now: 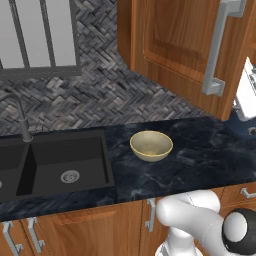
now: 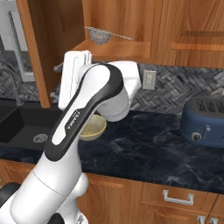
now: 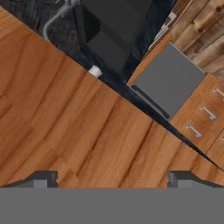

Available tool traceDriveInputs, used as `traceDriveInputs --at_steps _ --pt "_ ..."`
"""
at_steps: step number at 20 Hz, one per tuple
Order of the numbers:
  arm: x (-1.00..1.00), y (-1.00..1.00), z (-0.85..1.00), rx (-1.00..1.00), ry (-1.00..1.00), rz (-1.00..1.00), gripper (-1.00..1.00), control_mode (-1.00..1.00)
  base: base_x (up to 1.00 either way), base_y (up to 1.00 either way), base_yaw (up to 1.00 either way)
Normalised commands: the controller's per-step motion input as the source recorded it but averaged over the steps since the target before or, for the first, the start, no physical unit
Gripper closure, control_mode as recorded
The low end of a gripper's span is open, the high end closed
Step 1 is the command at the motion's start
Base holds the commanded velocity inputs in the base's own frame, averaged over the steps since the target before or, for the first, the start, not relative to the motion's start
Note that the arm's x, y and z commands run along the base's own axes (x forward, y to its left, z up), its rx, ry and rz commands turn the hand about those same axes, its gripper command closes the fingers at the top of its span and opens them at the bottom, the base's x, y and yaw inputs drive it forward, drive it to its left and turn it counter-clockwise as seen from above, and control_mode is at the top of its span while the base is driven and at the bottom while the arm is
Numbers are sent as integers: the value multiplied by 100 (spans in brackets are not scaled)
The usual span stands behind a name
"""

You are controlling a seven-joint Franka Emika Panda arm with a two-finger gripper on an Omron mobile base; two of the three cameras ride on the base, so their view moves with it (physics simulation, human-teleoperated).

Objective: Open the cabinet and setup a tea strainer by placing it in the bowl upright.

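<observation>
My claw [image 3: 112, 179] gapes wide and empty against the reddish-brown wooden cabinet door [image 1: 170, 45], seemingly swung open. Next, I push the door further open to reach the silver mesh tea strainer [image 2: 99, 35], upper left on the shelf.

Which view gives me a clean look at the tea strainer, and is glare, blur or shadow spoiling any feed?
Right base view: tea strainer sharp on the open cabinet shelf, slightly shaded, arm blocks part of the bowl. Left base view: even light, no glare, bowl clear. Hand view: rolled, with wood grain close up beyond the open gripper, soft but not blurred.
</observation>
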Motion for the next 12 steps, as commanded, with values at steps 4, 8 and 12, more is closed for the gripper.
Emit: traceDriveInputs --at_steps 4,8,12 --pt "-13 73 0 0 0 0 -100 -100 0 0 0" --pt "-24 72 0 0 0 3 -100 -100 0 0 0" --pt "-19 71 0 0 0 2 -100 -100 0 0 0"
